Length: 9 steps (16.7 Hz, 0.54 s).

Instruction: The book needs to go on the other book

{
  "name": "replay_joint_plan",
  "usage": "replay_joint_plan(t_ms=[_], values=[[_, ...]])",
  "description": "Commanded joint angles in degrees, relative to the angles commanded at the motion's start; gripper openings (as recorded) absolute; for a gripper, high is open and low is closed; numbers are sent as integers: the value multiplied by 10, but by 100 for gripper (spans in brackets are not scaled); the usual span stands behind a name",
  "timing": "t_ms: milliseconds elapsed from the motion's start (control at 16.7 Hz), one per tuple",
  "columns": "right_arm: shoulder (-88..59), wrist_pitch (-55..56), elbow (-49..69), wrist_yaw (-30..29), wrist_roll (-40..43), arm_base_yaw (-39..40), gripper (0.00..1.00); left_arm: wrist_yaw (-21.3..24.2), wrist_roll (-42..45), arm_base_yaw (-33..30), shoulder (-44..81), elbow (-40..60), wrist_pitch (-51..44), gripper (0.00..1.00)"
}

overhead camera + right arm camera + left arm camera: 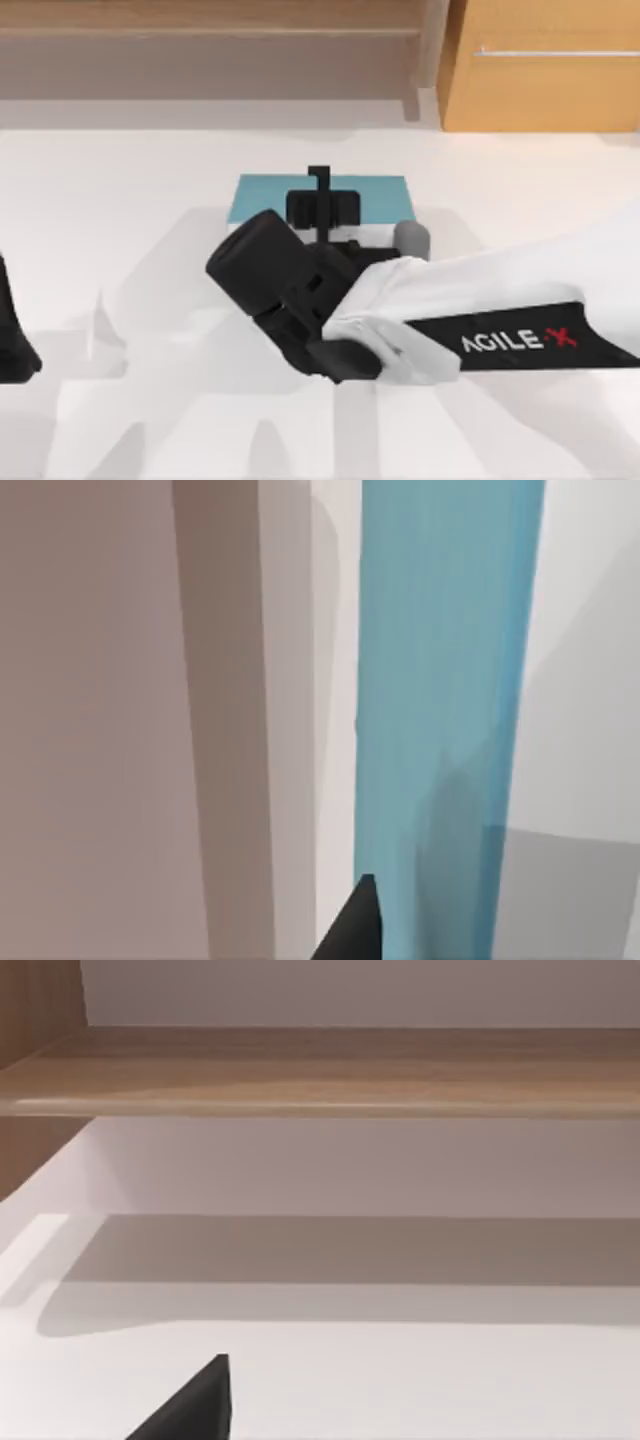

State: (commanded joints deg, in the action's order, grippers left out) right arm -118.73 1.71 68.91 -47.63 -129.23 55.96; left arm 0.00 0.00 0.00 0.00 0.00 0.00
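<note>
The white table (120, 200) holds the teal book (265, 195) at its centre back, largely hidden under the right arm (480, 300); no black book shows. The right gripper (320, 205) sits over the book, and I cannot tell whether its fingers are apart or closed, so a shallow hold could let the book tip or slide out on lifting. The left arm (15, 340) is parked at the left edge.

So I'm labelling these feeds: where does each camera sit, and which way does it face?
Top view: above the table, looking down on the teal book; right arm across it, left arm at the left edge.
Left wrist view: on the left arm, facing bare table and a wooden ledge.
Right wrist view: on the right arm, facing the teal book.
Shared: the book.
</note>
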Motion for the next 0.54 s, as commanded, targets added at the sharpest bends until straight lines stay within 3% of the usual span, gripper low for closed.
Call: replay_joint_plan(t_ms=[180,540], values=[[0,0,0,0,0,0,98,0,0,0,0,0,0,100],[0,0,0,0,0,0,100,0,0,0,0,0,0,100]])
